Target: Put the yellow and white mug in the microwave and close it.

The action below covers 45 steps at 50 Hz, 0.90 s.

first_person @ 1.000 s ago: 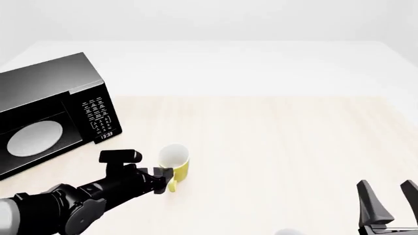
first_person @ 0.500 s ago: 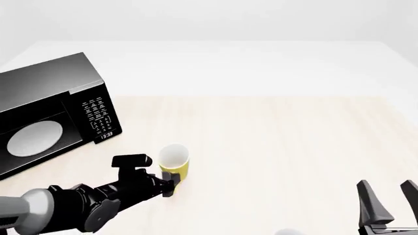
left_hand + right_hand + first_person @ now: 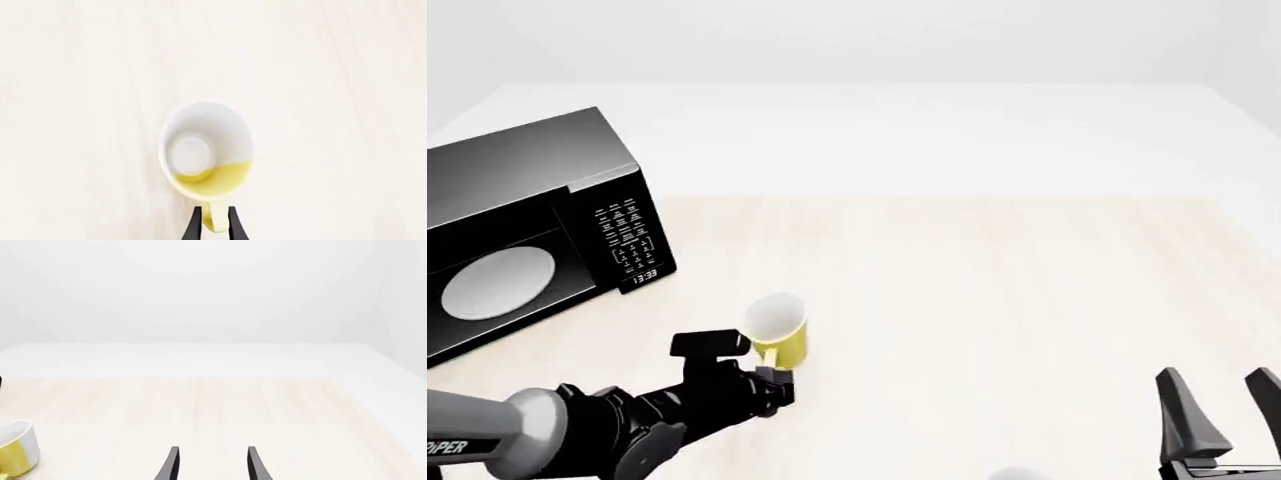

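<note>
The yellow and white mug (image 3: 779,331) hangs tilted, its white mouth turned up and to the left, a little in front of the microwave's keypad. My left gripper (image 3: 773,379) is shut on its yellow handle from the near side. In the left wrist view the mug (image 3: 208,150) shows its white inside, with the two fingers of the left gripper (image 3: 215,226) pinching the handle. The black microwave (image 3: 527,230) stands at the far left with its white turntable plate (image 3: 498,283) showing; its door is out of view. My right gripper (image 3: 1214,410) stands open near the front right edge, holding nothing, and its view catches the mug (image 3: 16,449).
The microwave's keypad panel (image 3: 627,240) with its clock faces the mug. Light wooden tabletop (image 3: 988,290) stretches from the mug to the right arm, with a white surface beyond it.
The left arm has drawn back toward the near edge and the mug has tipped and risen slightly off the table. The right arm has not moved.
</note>
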{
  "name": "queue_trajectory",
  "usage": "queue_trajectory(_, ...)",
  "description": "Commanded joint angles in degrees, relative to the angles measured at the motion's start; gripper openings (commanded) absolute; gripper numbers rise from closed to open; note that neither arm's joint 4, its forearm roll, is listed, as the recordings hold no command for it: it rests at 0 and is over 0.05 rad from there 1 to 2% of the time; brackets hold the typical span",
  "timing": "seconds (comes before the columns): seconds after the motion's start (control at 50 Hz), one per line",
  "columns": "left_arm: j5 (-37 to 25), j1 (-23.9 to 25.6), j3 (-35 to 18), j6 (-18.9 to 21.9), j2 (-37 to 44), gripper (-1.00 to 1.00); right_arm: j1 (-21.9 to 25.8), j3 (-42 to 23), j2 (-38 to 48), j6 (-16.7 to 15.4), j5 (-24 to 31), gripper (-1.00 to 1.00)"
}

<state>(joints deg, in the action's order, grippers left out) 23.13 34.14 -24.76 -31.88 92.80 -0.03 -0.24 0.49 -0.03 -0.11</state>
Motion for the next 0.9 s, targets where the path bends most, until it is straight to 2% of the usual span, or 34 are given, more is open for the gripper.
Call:
queue_trajectory(0.02, -1.0, -1.12, 1.19, 2.15, -2.84, -1.0, 0.01, 0.0, 0.0, 0.01, 0.0, 1.0)
queue_trajectory(0.4, -5.11, -4.71, 2.75, 6.54, -12.43, -1.0, 0.0, 0.0, 0.0, 0.01, 0.0, 1.0)
queue_trajectory(0.42, -5.9, -5.92, 3.1, 8.59, -15.09, -1.0, 0.0, 0.0, 0.0, -0.01, 0.0, 1.0)
queue_trajectory(0.46, -6.37, -6.8, 3.3, 9.94, -16.65, -1.0, -0.01, 0.0, 0.0, 0.02, 0.0, 1.0)
queue_trajectory(0.72, -8.9, -11.81, 5.05, 14.28, -23.94, -1.0, 0.0, 0.0, 0.01, 0.0, 0.0, 1.0)
queue_trajectory(0.8, -9.45, -15.07, 5.78, 17.8, -26.32, -1.0, -0.01, 0.0, 0.0, 0.0, 0.0, 1.0)
queue_trajectory(0.9, -9.75, -16.58, 6.1, 17.97, -27.16, -1.0, 0.01, 0.0, 0.01, 0.01, 0.0, 1.0)
